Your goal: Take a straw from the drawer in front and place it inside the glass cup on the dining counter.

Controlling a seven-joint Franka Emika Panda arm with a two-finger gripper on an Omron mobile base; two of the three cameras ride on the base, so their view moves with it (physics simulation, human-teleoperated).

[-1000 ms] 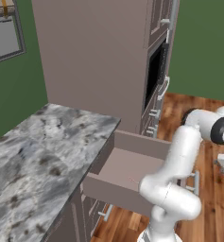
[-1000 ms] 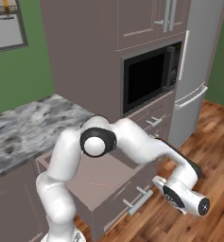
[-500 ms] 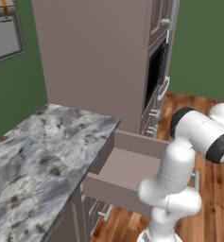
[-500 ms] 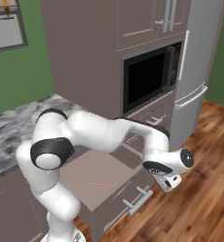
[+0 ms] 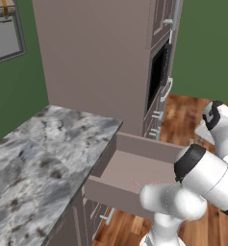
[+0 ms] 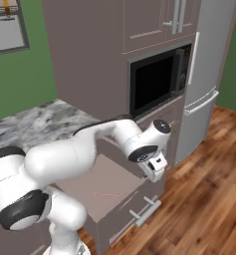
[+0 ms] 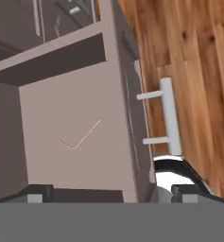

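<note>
Gripper (image 7: pixel 111 194): we see its jaws spread wide, holding nothing.
Straw (image 7: pixel 87 135): lies ahead of our fingertips, flat on the open drawer (image 7: pixel 75 142) floor, untouched.

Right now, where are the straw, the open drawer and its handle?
straw (image 7: pixel 87 133): hand view, middle of its longer leg.
drawer (image 7: pixel 61 94): hand view, bare floor.
handle (image 7: pixel 170 118): hand view, middle of the silver bar.

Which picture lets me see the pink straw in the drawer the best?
The hand view: it looks straight down into the open drawer, so the straw shows plainly as a thin pink line on the floor. In the right base view it is fainter; in the left base view fainter still.
</note>
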